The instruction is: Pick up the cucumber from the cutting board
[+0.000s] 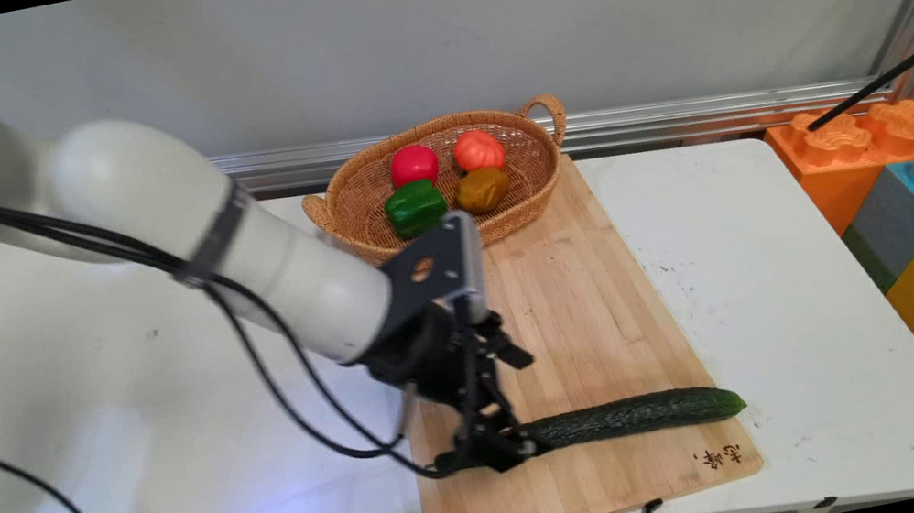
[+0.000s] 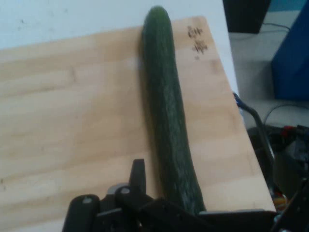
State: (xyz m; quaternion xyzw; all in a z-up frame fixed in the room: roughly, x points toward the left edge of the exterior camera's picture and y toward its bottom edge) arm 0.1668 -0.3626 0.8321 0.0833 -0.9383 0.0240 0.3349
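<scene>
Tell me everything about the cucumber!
The cucumber is long, dark green and a bit bumpy, with rounded tips and a slight bend. It lies flat on the wooden board, near the board's front edge, its far tip close to some small dark marks on the wood. The black gripper is at its left end, fingers on either side of it and touching it.

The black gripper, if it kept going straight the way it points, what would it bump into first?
Probably the long dark green cucumber: the black two-finger gripper is already at its end, with the bamboo cutting board directly beneath. Depth is hard to judge.
</scene>
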